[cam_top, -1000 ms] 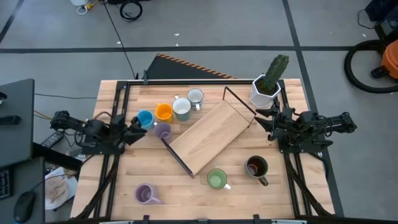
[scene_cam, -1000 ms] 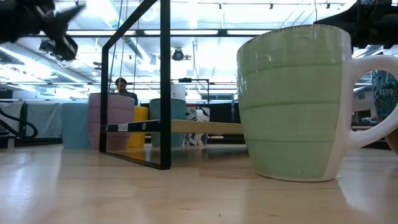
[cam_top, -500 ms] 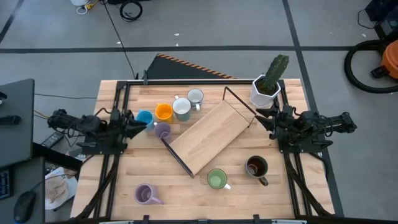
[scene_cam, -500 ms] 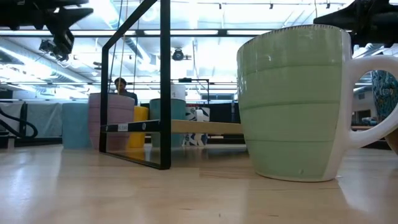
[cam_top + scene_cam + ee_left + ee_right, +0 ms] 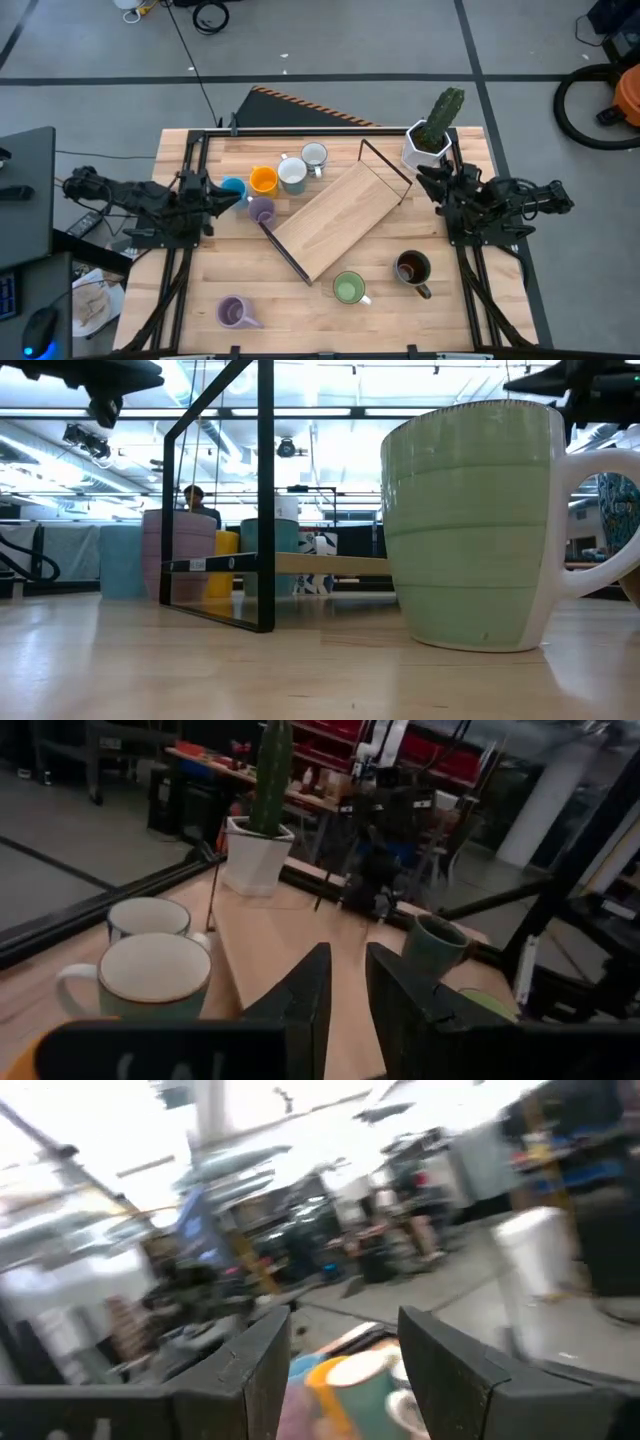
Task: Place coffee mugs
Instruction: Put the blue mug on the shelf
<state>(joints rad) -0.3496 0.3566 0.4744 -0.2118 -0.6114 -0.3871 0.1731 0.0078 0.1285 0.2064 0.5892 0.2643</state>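
- Left gripper (image 5: 228, 199): narrow gap between fingers, nothing held, beside the blue mug (image 5: 233, 190).
- Right gripper (image 5: 424, 180): fingers well apart, empty, just beside cactus pot (image 5: 424, 150).
- Wooden board (image 5: 338, 217) in a black frame, mid-table, divides the mugs.
- Back row: orange mug (image 5: 263, 180), two white mugs (image 5: 292, 175), lilac mug (image 5: 261, 210).
- Front: green mug (image 5: 348, 289), brown mug (image 5: 412, 268), second lilac mug (image 5: 233, 313).

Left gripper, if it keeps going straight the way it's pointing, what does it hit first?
Probably the lilac mug just ahead of the left gripper, with the blue mug right beside its path. The gripper sits above the table, so it may pass over them.
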